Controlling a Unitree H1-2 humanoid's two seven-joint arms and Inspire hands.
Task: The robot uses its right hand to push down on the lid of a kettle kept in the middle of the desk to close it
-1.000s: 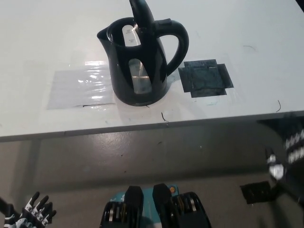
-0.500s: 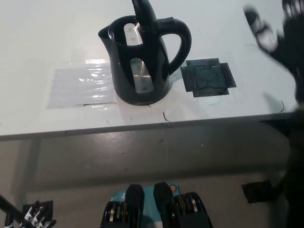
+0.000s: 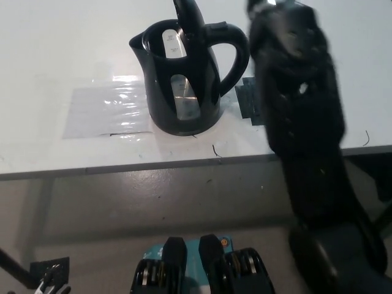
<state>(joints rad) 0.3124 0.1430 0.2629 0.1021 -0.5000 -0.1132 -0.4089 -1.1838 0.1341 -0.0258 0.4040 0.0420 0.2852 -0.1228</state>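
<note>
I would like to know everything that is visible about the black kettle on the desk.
The kettle is black and glossy, seemingly plastic, with a clear water window on its side, a spout at the picture's left and a looped handle at the right. Its lid stands open, tilted upward over the mouth. It stands upright on the white desk, beside a shiny clear sheet. The black right arm reaches past the handle; contact cannot be seen.
</note>
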